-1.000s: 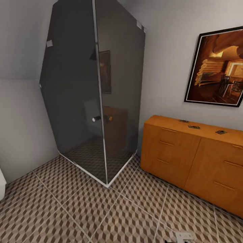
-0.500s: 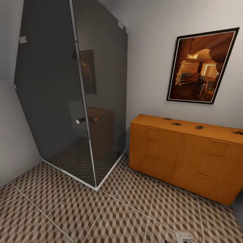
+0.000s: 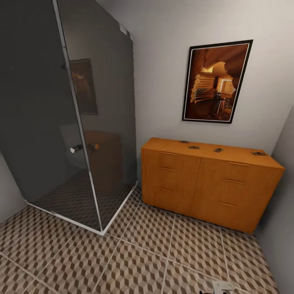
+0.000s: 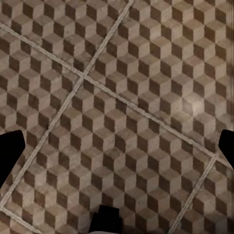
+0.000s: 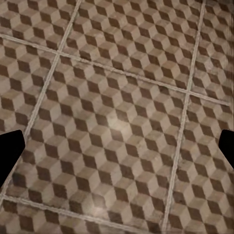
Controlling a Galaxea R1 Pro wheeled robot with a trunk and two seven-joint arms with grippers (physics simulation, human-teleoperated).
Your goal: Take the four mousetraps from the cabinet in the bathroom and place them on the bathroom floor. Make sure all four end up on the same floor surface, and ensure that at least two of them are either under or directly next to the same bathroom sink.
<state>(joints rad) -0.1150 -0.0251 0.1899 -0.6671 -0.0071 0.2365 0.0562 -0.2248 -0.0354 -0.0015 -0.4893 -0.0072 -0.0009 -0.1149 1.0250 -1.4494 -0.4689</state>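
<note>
The orange-brown cabinet [image 3: 204, 185] stands against the far wall, its drawers closed. Several mousetraps lie spread along its flat top: one near the left end [image 3: 183, 142], one beside it [image 3: 193, 147], one in the middle [image 3: 218, 150] and one near the right end [image 3: 258, 154]. The cube-patterned bathroom floor [image 3: 143, 253] stretches from me to the cabinet. My left gripper [image 4: 117, 146] is open over bare tiles [image 4: 126, 97], with nothing between its dark fingertips [image 4: 9, 151]. My right gripper [image 5: 117, 146] is likewise open above the tiles [image 5: 117, 97]. The sink is out of view.
A dark glass shower enclosure [image 3: 61, 122] with a metal door knob [image 3: 75, 149] fills the left side, its corner frame reaching out onto the floor. A framed picture [image 3: 214, 81] hangs above the cabinet. A grey wall [image 3: 286, 192] closes the right side beside the cabinet.
The head view has swung to the right, so the shower has slid left and the whole cabinet with its right end has come into view. Nothing in the room has moved.
</note>
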